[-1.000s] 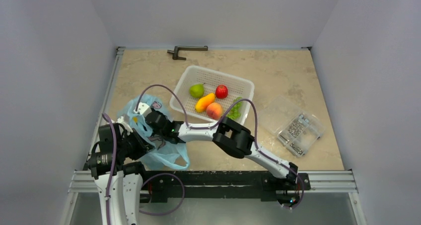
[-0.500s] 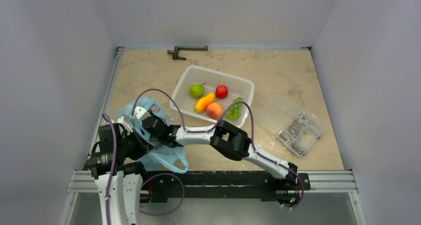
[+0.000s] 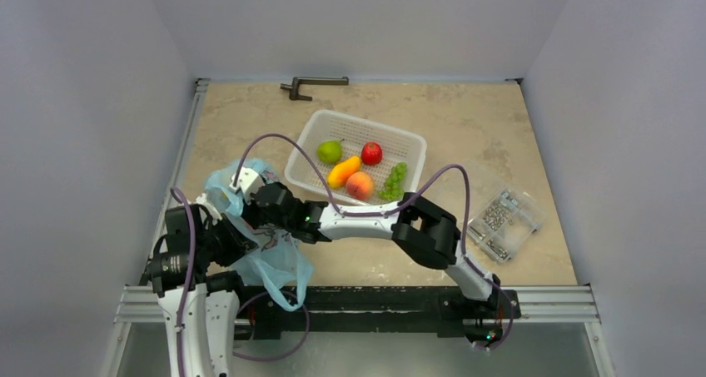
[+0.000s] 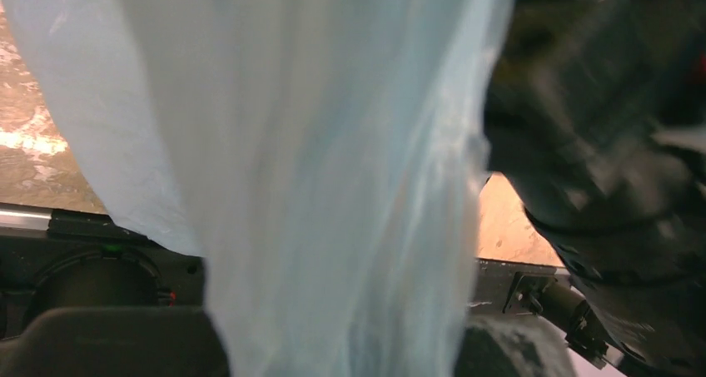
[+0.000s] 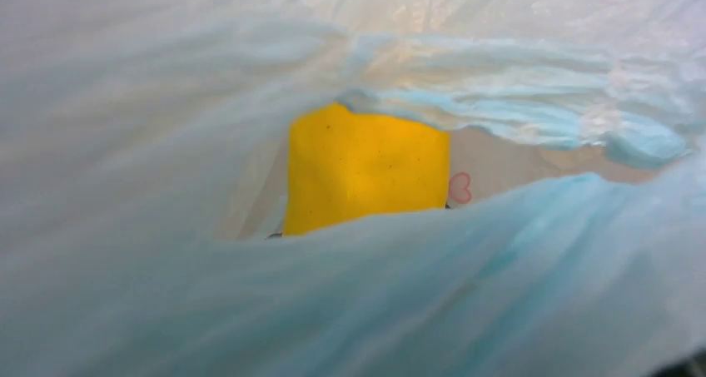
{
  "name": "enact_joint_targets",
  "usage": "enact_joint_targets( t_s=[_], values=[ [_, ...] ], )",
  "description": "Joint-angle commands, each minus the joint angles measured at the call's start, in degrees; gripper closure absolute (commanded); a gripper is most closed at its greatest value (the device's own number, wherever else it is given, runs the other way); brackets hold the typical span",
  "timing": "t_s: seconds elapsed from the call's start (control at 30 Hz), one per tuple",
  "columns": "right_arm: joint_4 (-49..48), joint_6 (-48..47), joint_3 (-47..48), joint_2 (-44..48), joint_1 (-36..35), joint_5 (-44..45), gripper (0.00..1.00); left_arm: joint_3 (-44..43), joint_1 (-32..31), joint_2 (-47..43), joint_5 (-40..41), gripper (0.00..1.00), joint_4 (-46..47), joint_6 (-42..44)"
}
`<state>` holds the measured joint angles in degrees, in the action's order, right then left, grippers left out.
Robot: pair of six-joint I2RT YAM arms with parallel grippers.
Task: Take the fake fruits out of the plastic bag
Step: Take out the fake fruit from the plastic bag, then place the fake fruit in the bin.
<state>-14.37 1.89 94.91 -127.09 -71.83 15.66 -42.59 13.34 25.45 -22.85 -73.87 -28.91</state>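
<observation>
The light blue plastic bag [image 3: 272,263] hangs at the near left, its film bunched in my left gripper [image 3: 226,227], which is shut on it. In the left wrist view the bag [image 4: 333,186] fills the middle of the frame and runs down into the jaws. My right gripper [image 3: 254,202] reaches into the bag's mouth; its fingers are hidden by the film. The right wrist view shows a yellow fruit [image 5: 366,165] close ahead inside the bag [image 5: 499,294]. A green fruit [image 3: 330,151], an orange-yellow one [image 3: 343,171], a peach [image 3: 359,185] and green grapes [image 3: 395,180] lie in the basket.
The white perforated basket [image 3: 375,125] stands mid-table and also holds a red fruit [image 3: 371,153]. A clear box of metal parts [image 3: 499,215] sits at the right. A dark metal handle [image 3: 312,84] lies at the back edge. The side walls stand close.
The right arm's elbow has swung right and its wrist has shifted a little right at the bag's mouth. The bag now hangs lower, trailing over the front rail.
</observation>
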Motion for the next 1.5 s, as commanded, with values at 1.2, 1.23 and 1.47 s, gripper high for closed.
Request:
enact_joint_targets(
  t_s=[1.2,1.23,1.47],
  values=[
    [9.8,5.5,-38.5,48.8,11.5,0.4,1.0,-15.1,0.1,18.8,15.3,0.61,15.5,1.0],
    [10.4,6.0,-37.9,48.1,12.7,-0.4,1.0,-15.1,0.2,18.3,14.7,0.58,14.9,1.0],
    [19.9,7.0,-27.7,39.8,15.4,-3.5,1.0,-18.9,0.1,14.7,13.5,0.14,7.9,0.8]
  ],
)
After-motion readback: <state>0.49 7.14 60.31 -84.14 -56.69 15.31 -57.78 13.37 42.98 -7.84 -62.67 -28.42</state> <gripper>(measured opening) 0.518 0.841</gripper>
